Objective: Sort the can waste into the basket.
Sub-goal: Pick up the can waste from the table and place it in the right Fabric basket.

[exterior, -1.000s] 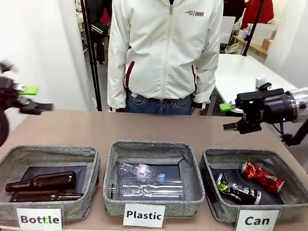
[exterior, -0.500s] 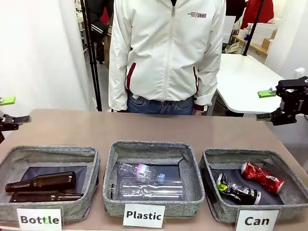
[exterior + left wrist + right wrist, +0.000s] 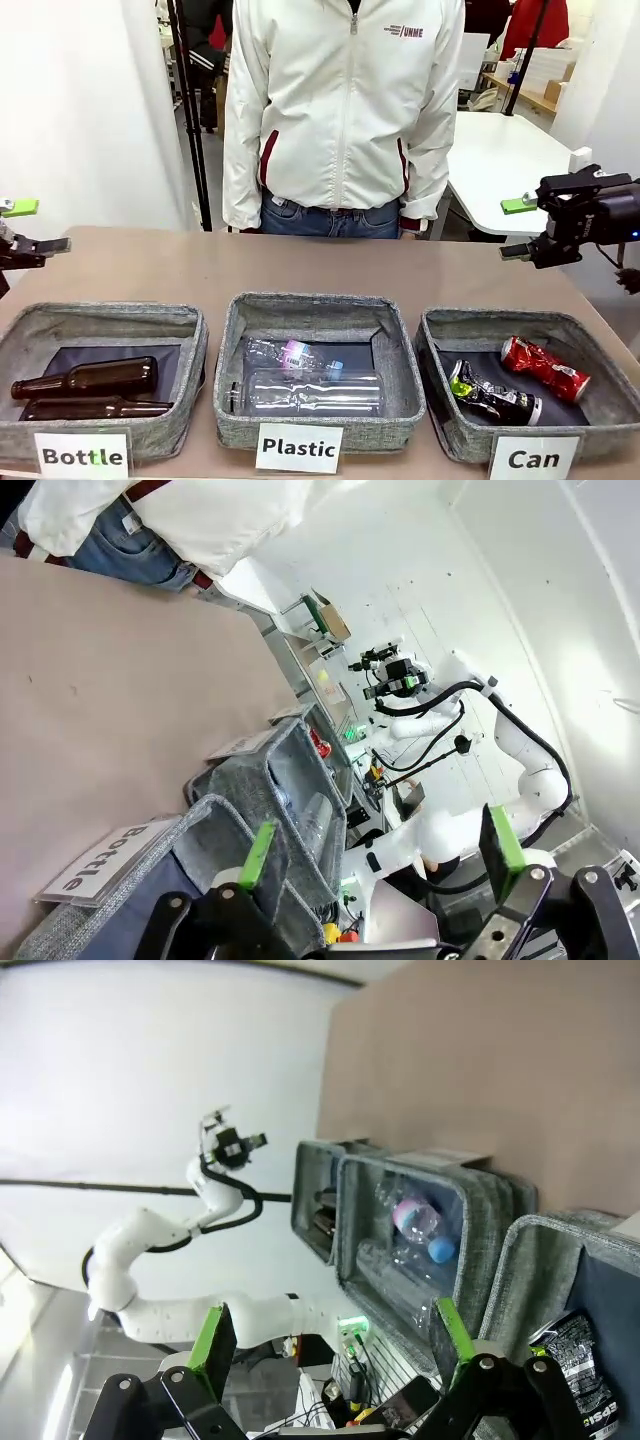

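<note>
1. Right hand (image 3: 518, 229) hangs in the air at the right edge of the counter (image 3: 300, 265), above and behind the Can basket (image 3: 440, 345), its green-padded fingers spread wide with nothing between them.
2. Left hand (image 3: 30, 226) sits high at the far left edge, fingers apart and empty too, above the back corner of the Bottle basket (image 3: 190, 335).
3. Under the right hand, both pieces of can waste are down on the Can basket's dark floor: the red can (image 3: 545, 368) lies toward the back right, the black-silver can (image 3: 492, 394) lies front left, the two close together.
4. From the right wrist, the black-silver can (image 3: 590, 1370) shows just beyond the hand's own fingers (image 3: 455, 1335).
5. Middle slot: the Plastic basket (image 3: 232, 345) holds clear plastic bottles (image 3: 315, 390).
6. Far left: two brown glass bottles (image 3: 90, 378) lie side by side in the Bottle basket.
7. A person in a white jacket (image 3: 340, 100) stands at the far side, arms down.
</note>
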Motion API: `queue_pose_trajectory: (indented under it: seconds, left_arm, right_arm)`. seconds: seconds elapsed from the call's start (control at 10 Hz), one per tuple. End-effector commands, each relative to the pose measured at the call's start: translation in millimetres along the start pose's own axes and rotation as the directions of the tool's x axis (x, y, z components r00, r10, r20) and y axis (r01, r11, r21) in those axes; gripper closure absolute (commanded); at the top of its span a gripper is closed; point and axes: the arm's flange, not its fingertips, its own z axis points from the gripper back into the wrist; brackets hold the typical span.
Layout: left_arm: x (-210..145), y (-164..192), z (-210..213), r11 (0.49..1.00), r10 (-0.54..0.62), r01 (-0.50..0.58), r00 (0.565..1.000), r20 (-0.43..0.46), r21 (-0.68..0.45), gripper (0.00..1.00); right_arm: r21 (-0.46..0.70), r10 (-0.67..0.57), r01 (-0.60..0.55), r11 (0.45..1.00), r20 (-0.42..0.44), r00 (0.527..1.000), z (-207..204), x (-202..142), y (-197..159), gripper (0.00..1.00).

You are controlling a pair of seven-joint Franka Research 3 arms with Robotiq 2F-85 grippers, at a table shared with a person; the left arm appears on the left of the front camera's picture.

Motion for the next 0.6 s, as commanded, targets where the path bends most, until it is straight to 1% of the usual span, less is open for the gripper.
queue_pose_trajectory:
  seconds: [0.0, 0.5]
  left_arm:
    - [-0.3, -4.3, -1.1, 1.000, -0.008, 0.008, 1.000, -0.002, 0.007, 0.00]
    - [-0.3, -4.3, -1.1, 1.000, -0.008, 0.008, 1.000, -0.002, 0.007, 0.00]
  right_arm:
    - [0.004, 0.001, -0.001, 1.000, 0.025, 1.000, 1.9, 1.6, 0.7, 0.00]
    - [0.004, 0.001, -0.001, 1.000, 0.025, 1.000, 1.9, 1.6, 0.7, 0.00]
